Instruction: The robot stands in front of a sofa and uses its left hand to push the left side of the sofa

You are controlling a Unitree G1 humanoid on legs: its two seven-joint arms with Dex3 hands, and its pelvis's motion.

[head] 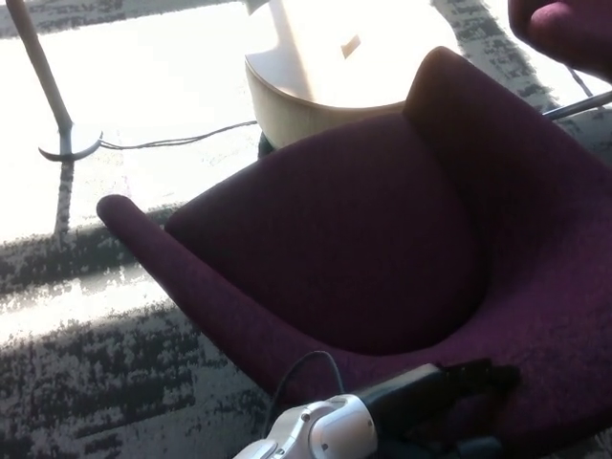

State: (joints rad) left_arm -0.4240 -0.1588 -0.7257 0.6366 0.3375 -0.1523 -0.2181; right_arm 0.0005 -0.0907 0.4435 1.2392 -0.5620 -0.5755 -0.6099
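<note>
One hand (469, 382), the left, lies flat with fingers apart, gripping nothing, against the sofa's (325, 229) near rim; the seat stretches beyond it.

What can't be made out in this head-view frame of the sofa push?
- Left hand: dark against the sofa; whether its fingers are open or closed is unclear, and the bottom edge cuts off part of it.
- Right hand: not in view.
- Round table: top washed out by glare.
- Floor lamp pole: upper part cut off by the top edge.
</note>
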